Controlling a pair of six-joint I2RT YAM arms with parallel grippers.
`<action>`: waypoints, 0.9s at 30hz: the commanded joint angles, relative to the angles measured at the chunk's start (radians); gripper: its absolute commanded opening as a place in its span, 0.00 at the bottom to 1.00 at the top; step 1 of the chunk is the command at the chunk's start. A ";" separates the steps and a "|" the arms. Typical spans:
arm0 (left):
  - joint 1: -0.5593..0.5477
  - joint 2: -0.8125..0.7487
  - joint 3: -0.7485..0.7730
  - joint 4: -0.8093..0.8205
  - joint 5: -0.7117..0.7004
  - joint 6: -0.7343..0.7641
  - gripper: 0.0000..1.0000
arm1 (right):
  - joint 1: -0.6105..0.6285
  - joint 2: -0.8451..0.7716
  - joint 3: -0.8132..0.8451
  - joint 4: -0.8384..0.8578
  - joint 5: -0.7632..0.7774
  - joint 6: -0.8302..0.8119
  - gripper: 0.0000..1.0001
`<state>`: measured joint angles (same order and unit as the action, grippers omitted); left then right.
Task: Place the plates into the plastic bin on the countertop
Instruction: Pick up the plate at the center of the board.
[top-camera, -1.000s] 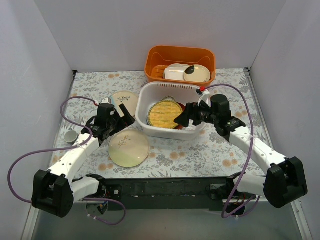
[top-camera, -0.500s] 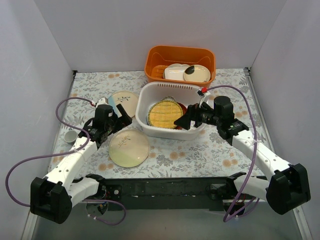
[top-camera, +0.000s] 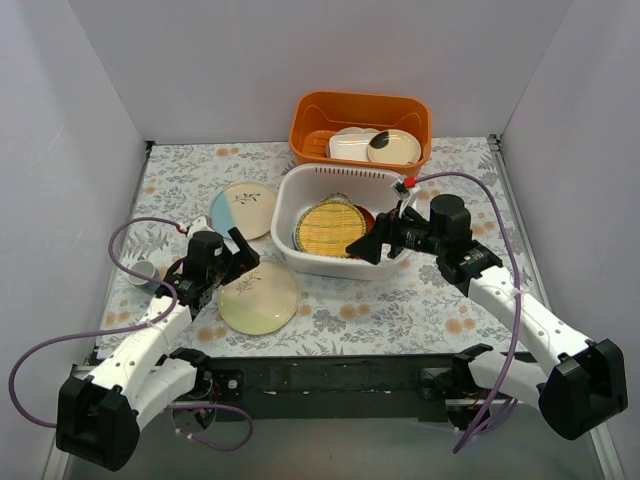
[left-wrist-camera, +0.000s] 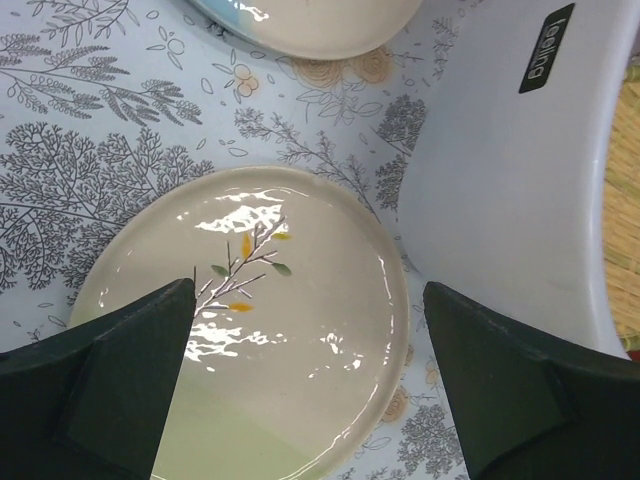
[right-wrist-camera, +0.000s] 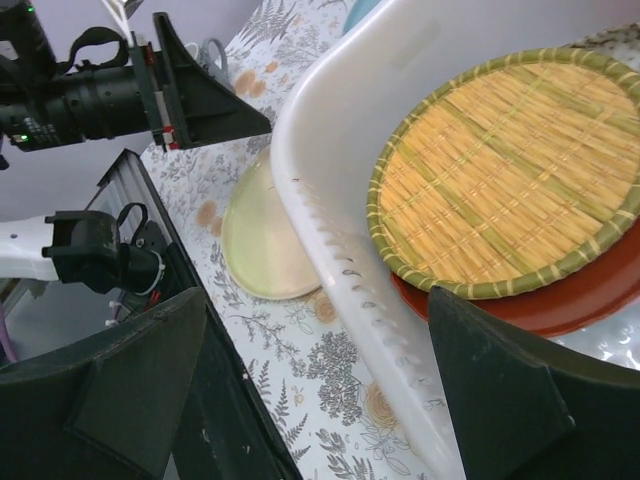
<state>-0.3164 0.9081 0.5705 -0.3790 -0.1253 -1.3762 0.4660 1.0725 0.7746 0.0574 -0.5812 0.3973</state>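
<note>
While the yellow woven plate (top-camera: 328, 228) lies in the plastic bin (top-camera: 302, 182), the leaf-sprig plate (top-camera: 258, 297) and cream-and-blue plate (top-camera: 246, 207) await transfer on the worktop (top-camera: 400, 302); left pincer (top-camera: 243, 255) and right pincer (top-camera: 367, 246) stand wide, empty.

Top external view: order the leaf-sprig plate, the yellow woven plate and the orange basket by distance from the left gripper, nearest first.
1. Leaf-sprig plate, directly under the left gripper.
2. Yellow woven plate, to its right, inside the white bin.
3. Orange basket, far back, behind the bin.
</note>
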 joint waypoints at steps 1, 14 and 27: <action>-0.001 0.012 -0.050 0.061 -0.043 -0.003 0.98 | 0.071 0.001 0.032 0.041 0.009 0.017 0.98; 0.031 0.235 -0.086 0.268 -0.039 0.045 0.98 | 0.351 0.012 -0.027 0.042 0.271 0.124 0.98; 0.114 0.316 0.012 0.270 -0.030 0.088 0.98 | 0.404 0.041 -0.239 0.249 0.313 0.302 0.97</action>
<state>-0.2153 1.2320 0.5327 -0.1200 -0.1349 -1.3159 0.8532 1.1038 0.5564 0.1925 -0.3035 0.6334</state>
